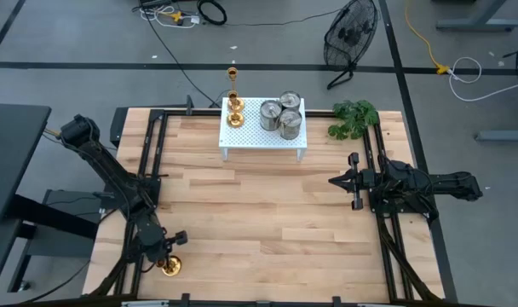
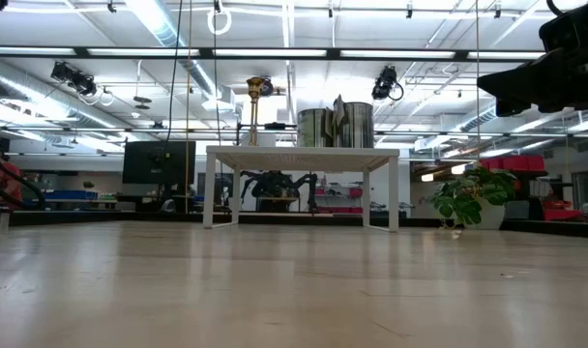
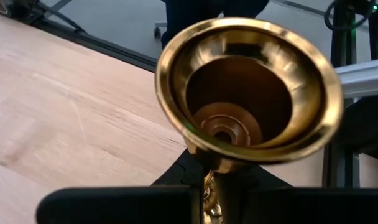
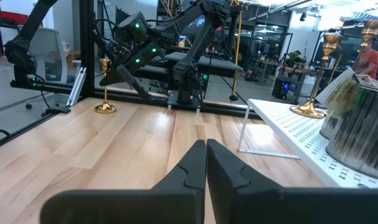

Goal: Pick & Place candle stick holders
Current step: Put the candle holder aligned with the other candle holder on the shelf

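Table: a light wooden top [image 1: 267, 213] framed by dark rails is seen from above, with one arm at each side.
Left arm: it is stretched along the left rail toward the near left corner of the table.
Right arm: it is parked at the right edge, about midway along, with its gripper pointed toward the table's middle.
White perforated rack: the rack [image 1: 250, 136] is set at the far edge of the table, near the centre, on four thin legs.
Green plant: the plant [image 1: 354, 117] is placed just right of the rack, at the far right of the table.
Silver candle stick holders: three squat can-like holders [image 1: 280, 115] are clustered on the right half of the rack, touching or nearly touching one another.
Gold candle stick holders on rack: two holders [image 1: 234, 107] are stood upright at the rack's far left corner, close together.
Third gold candle stick holder: this holder [image 1: 169, 266] is stood on its round base at the near left corner of the table, well apart from the rack.
Left gripper: the gripper [image 1: 164, 254] is clamped on the slim stem of the third gold holder, whose cup fills the left wrist view.
Right gripper: the gripper [image 4: 206, 163] is closed with fingers pressed together, and nothing is held.
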Robot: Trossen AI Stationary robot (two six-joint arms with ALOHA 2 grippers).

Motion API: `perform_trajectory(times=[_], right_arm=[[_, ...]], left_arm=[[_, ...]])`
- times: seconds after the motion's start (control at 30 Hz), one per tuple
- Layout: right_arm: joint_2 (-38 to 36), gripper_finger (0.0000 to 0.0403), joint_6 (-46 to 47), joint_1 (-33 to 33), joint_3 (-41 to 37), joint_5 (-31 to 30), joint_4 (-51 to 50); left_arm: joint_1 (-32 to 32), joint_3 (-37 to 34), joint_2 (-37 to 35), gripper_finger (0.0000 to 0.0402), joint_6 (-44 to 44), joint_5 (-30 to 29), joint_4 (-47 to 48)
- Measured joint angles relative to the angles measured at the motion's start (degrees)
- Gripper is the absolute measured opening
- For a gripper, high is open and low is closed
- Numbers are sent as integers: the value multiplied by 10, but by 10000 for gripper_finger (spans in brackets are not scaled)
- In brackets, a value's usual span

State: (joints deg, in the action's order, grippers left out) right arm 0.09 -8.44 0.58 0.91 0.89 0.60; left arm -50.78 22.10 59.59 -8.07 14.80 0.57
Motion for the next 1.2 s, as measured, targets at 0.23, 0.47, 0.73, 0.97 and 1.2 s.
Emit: perform_trajectory(times=[0.23, 0.47, 0.73, 0.97, 1.2], right_arm=[[0, 17, 0, 0, 0, 0, 0], [0, 17, 0, 0, 0, 0, 0], [0, 17, 0, 0, 0, 0, 0], [0, 17, 0, 0, 0, 0, 0], [0, 17, 0, 0, 0, 0, 0]], left_arm=[[6, 1, -7, 22, 41, 0, 0], [21, 38, -16, 22, 46, 1, 10], [70, 97, -16, 22, 44, 1, 86], [136, 147, -16, 22, 19, 16, 158], [214, 198, -16, 22, 14, 15, 217]])
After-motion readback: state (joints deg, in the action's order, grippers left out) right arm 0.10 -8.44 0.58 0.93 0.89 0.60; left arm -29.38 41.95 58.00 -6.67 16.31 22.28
